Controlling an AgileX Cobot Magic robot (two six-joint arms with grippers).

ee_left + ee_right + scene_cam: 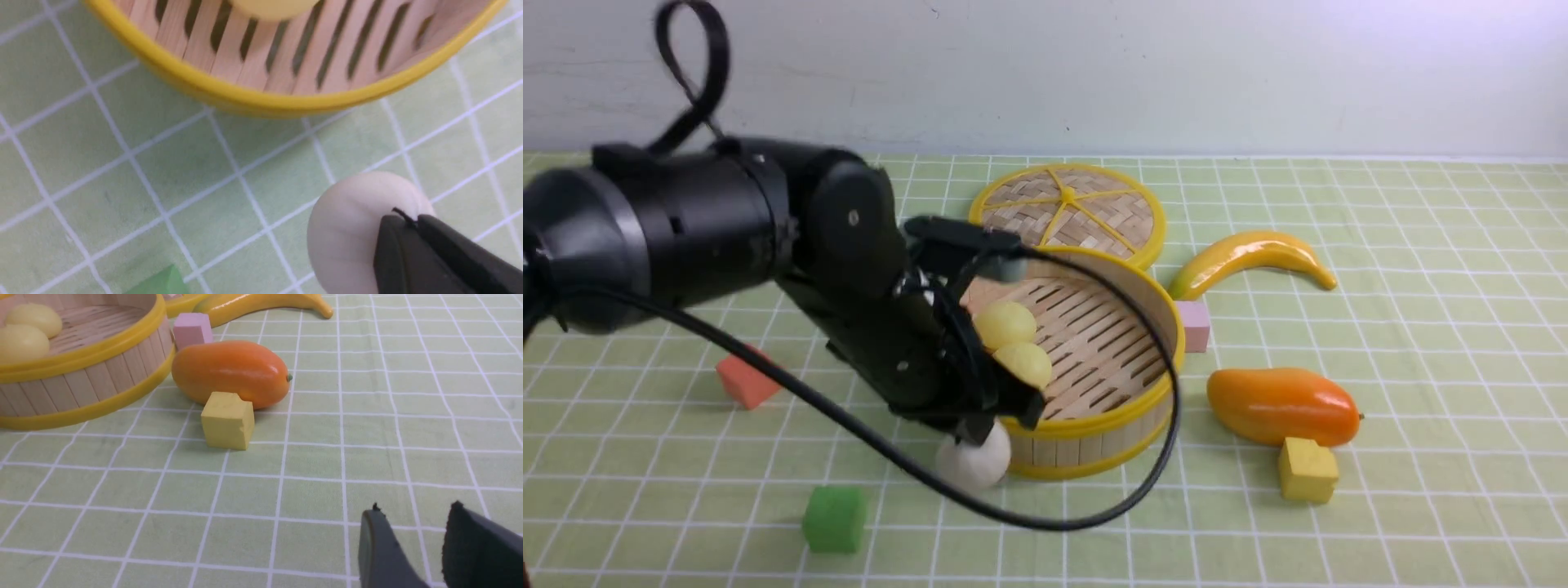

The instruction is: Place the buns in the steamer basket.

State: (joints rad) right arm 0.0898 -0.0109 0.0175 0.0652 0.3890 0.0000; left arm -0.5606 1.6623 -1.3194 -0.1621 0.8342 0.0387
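The steamer basket [1094, 425] stands mid-table with two pale yellow buns [1005, 322] [1023, 362] on its slatted floor. The off-white pleated bun [970, 463] is held in the air just outside the basket's near-left wall. My left gripper [974, 431] holds this bun. In the left wrist view the left gripper [408, 221] has its jaws pressed together, tips pinching the top of the off-white bun [347, 232]. The basket rim [261, 98] is just beyond. My right gripper [413, 510] is open and empty above bare cloth, out of the front view.
The woven lid [1066, 204] lies behind the basket. A banana [1250, 253], pink cube [1194, 325], mango [1282, 404] and yellow cube [1307, 468] are to its right. A green cube [835, 517] and an orange cube [746, 380] are to its left. The left arm's cable loops over the basket front.
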